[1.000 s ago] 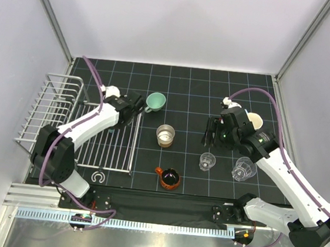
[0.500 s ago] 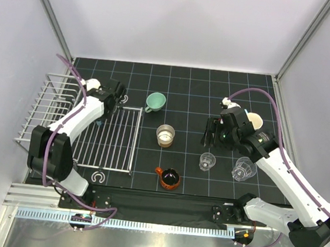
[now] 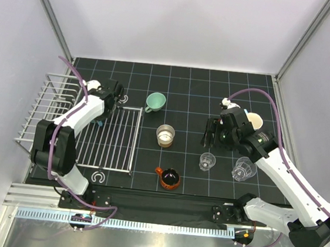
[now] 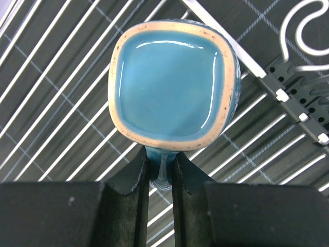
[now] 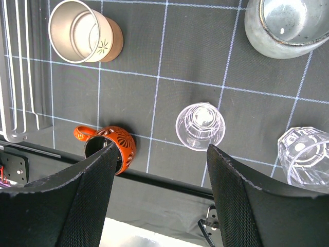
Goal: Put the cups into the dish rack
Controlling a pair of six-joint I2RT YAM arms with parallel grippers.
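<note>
**The blue cup (image 4: 172,85) over the dish rack (image 3: 111,144)**

The left pincer (image 4: 160,165) pinches the blue cup by its handle, over the rack's flat slatted part near its far edge. The rack lies along the left edge of the surface (image 3: 192,85). The right pincer (image 5: 162,170) hangs spread above the surface, just behind a clear cup (image 5: 200,126).

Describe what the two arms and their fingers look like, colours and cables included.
The left arm and right arm have white link shells with black joints. A thin purple cable loops along each one. The right fingers are black and broad, with a finely textured surface. The left fingers are black too and look smoother.
</note>
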